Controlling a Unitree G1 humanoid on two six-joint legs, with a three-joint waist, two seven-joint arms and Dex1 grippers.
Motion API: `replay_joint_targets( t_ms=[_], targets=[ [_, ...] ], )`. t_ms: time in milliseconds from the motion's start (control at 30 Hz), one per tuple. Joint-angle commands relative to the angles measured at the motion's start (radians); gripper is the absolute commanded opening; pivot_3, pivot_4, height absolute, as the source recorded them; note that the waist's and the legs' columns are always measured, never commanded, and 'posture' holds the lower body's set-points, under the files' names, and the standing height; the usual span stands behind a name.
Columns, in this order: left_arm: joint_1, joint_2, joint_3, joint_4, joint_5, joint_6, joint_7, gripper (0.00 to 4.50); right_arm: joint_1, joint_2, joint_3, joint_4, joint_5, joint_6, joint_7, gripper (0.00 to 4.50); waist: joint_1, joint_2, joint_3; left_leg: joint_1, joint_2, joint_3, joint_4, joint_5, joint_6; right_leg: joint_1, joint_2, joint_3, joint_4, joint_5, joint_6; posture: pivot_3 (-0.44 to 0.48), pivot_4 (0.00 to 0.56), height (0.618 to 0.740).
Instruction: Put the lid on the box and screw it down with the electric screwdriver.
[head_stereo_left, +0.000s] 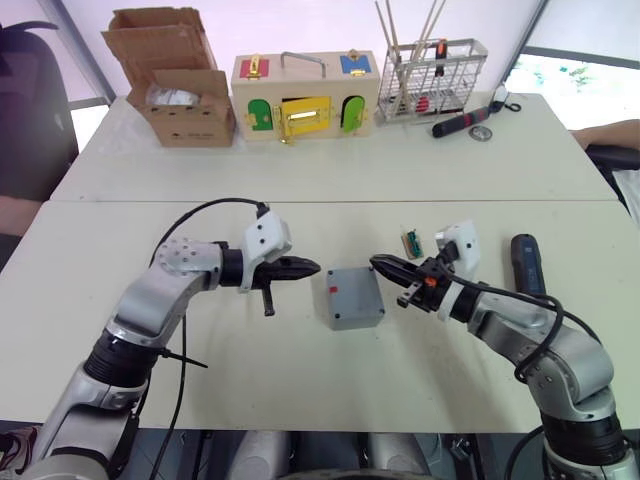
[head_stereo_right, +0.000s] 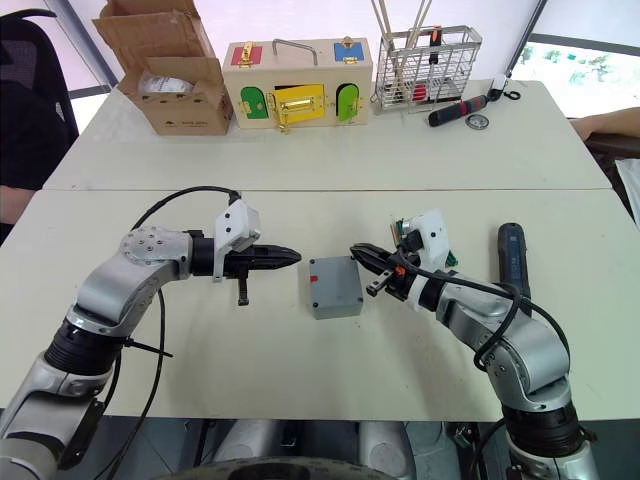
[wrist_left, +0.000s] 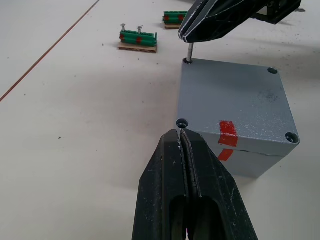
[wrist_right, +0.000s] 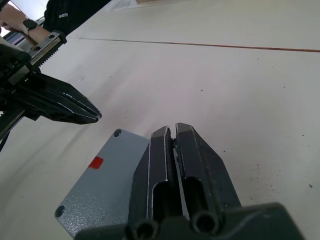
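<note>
Left wrist view shows the flat grey plastic lid (wrist_left: 235, 102) already sitting on the small square grey plastic box (wrist_left: 250, 157), with a red mark running over the edge from lid to side wall. The left gripper (wrist_left: 182, 142) has its two black fingers pressed together with nothing between them, its tips just beside the near corner hole. The right gripper (wrist_left: 187, 36) comes in from the far side; its fingers are closed on a small metal screw (wrist_left: 190, 51), which stands upright in the far corner hole and is not yet driven down. In the left eye view the box lies on the white desk (head_stereo_left: 300, 370) between the two grippers, and the long dark blue pen-shaped electric screwdriver (head_stereo_left: 528, 264) lies on the desk near the right arm, untouched. I judge that the lid step is done and the step in hand is setting screws into the corner holes. The other three holes look empty. The next move, I think, calls for releasing the screw without tipping it, and later for taking the screwdriver and bringing its bit straight onto the screw head while the box is kept from sliding.
</note>
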Motion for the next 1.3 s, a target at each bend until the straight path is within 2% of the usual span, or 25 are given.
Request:
replay_joint_targets(
  t_ms=[33,567,667,800,833,867,967,1133,1200,1300],
  targets=[
    [-0.009,-0.005,0.019,-0.004,-0.008,-0.017,0.0,0.0,0.001,-0.008,-0.005,-0.013,-0.01,-0.021,0.008,0.09,0.0,0.0,0.0,0.0,0.0,0.0,0.0,0.0,0.0,0.0,0.0,0.0,0.0,0.0,0.0,0.0,0.15,0.74],
    [-0.003,-0.014,0.016,-0.011,-0.006,-0.017,0.005,0.0,-0.018,-0.002,0.041,0.024,-0.068,-0.051,0.027,0.09,0.0,0.0,0.0,0.0,0.0,0.0,0.0,0.0,0.0,0.0,0.0,0.0,0.0,0.0,0.0,0.0,0.15,0.74],
    [-0.002,-0.015,0.016,-0.012,-0.006,-0.016,0.005,0.0,-0.023,-0.004,0.046,0.029,-0.088,-0.067,0.027,0.96,0.0,0.0,0.0,0.0,0.0,0.0,0.0,0.0,0.0,0.0,0.0,0.0,0.0,0.0,0.0,0.0,0.15,0.74],
    [0.002,-0.013,0.017,-0.012,-0.009,-0.015,0.002,0.0,-0.03,-0.006,0.025,0.02,-0.075,-0.059,0.036,2.98,0.0,0.0,0.0,0.0,0.0,0.0,0.0,0.0,0.0,0.0,0.0,0.0,0.0,0.0,0.0,0.0,0.15,0.74],
    [0.004,-0.011,0.018,-0.013,-0.01,-0.014,0.001,0.0,-0.036,-0.005,0.005,0.014,-0.058,-0.048,0.033,3.35,0.0,0.0,0.0,0.0,0.0,0.0,0.0,0.0,0.0,0.0,0.0,0.0,0.0,0.0,0.0,0.0,0.15,0.74],
    [0.007,-0.005,0.016,-0.011,-0.007,-0.013,-0.003,0.0,-0.042,0.003,-0.035,0.011,-0.021,-0.036,0.028,3.64,0.0,0.0,0.0,0.0,0.0,0.0,0.0,0.0,0.0,0.0,0.0,0.0,0.0,0.0,0.0,0.0,0.15,0.74],
    [0.017,0.008,0.005,-0.009,0.006,-0.018,-0.011,0.0,-0.045,0.003,-0.121,0.012,0.058,-0.006,0.029,3.64,0.001,0.0,0.0,0.0,0.0,0.0,0.0,0.0,0.0,0.0,0.0,0.0,0.0,0.0,0.0,0.0,0.15,0.74],
    [0.008,0.015,-0.003,0.005,0.026,-0.043,-0.026,0.0,-0.022,-0.215,-0.36,0.093,0.178,0.112,0.14,3.64,0.01,0.0,0.0,0.0,-0.001,0.0,0.0,0.0,0.0,0.001,-0.001,0.0,0.0,0.0,0.0,0.0,0.15,0.74],
    [-0.017,0.026,-0.017,0.016,0.047,-0.064,-0.047,0.0,-0.031,-0.327,-0.411,0.13,0.187,0.191,0.145,3.64,0.017,0.0,0.0,0.0,-0.001,0.001,0.0,-0.001,0.001,0.001,-0.001,0.0,-0.001,0.0,0.0,0.0,0.15,0.74],
    [-0.127,0.031,-0.034,0.058,0.065,-0.109,-0.108,0.0,-0.131,-0.511,-0.459,0.259,0.22,0.289,0.211,3.64,0.02,0.0,0.0,0.0,0.0,0.002,0.0,-0.003,0.005,0.0,-0.001,0.0,-0.001,0.0,0.0,0.0,0.15,0.74]
  ],
)
